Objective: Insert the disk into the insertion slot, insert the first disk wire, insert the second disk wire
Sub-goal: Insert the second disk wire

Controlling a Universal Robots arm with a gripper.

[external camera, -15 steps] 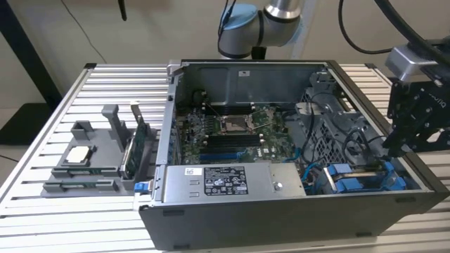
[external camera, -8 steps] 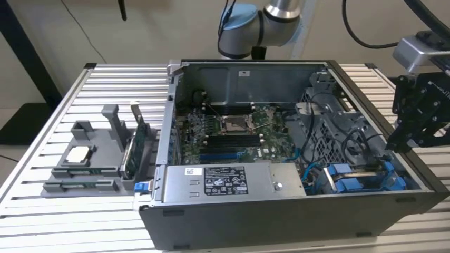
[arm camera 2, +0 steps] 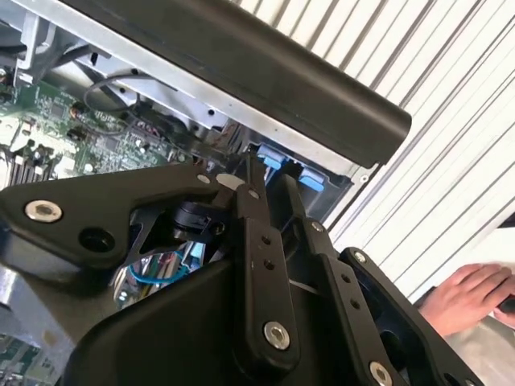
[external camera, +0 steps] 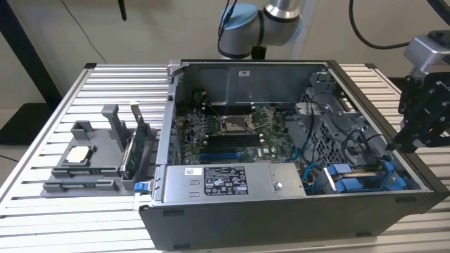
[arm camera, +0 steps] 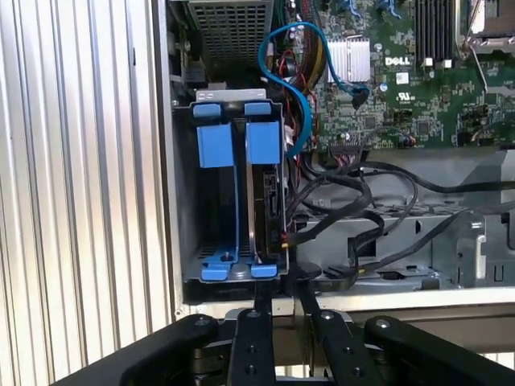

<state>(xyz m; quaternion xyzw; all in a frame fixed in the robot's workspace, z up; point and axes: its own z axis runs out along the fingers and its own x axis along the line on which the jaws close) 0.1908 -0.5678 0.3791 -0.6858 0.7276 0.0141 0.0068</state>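
In the exterior view, one open computer case [external camera: 281,158] sits on the ribbed worktop [external camera: 63,121]; the insertion slot [external camera: 362,179] lies at its five o'clock corner, the jaws [external camera: 422,132] hanging just outside at three o'clock. In the first wrist view, the disk [arm camera: 265,193] stands seated in the slot beside two blue tabs, one blue cable [arm camera: 294,72] looping above, black cables crowding alongside; jaws nearly closed, empty. In the second wrist view, a hand [arm camera 2: 471,293] shows beyond the worktop's edge.

disk [arm camera: 265,189] | blue-framed, on edge | seated in grey insertion slot [arm camera: 187,201]

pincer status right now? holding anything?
Pincer: fingers close together with a narrow gap and nothing between them, so shut and empty, at the rim of the grey computer case, near the blue-fitted grey drive bay.
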